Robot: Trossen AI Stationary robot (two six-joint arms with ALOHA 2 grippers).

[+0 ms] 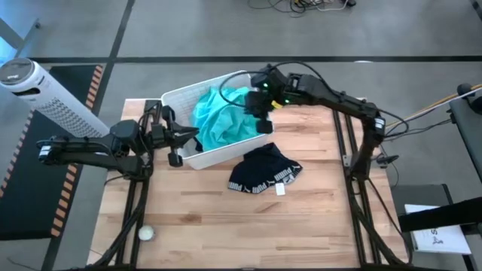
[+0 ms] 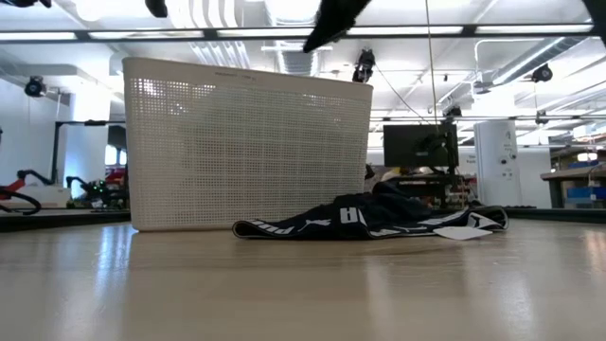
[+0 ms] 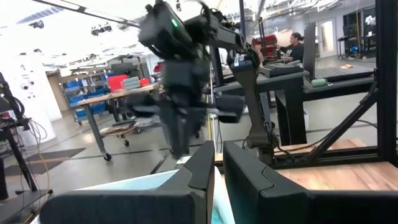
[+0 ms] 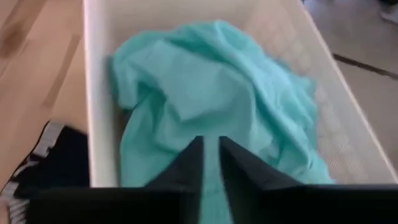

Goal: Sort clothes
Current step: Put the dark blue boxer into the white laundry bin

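A teal garment (image 1: 222,117) lies crumpled inside the white plastic basket (image 1: 179,96), which stands at the table's far middle; the right wrist view (image 4: 205,87) shows it too. Black shorts with a white-lettered waistband (image 1: 263,173) lie flat on the table just near of the basket's right end, and also show in the low view (image 2: 379,220). My right gripper (image 1: 263,120) hovers above the basket's right end, pointing down over the teal garment, its fingers (image 4: 210,155) together and empty. My left gripper (image 1: 190,138) is at the basket's near left corner, its fingers (image 3: 217,168) together. Grey and navy garments are out of view.
A small white ball (image 1: 145,233) lies near the table's near left corner. A white perforated cylinder (image 1: 45,94) stands off the table's left side. Bare wood spreads over the table's near half (image 1: 248,233). A person (image 3: 298,43) sits far beyond the table's right side.
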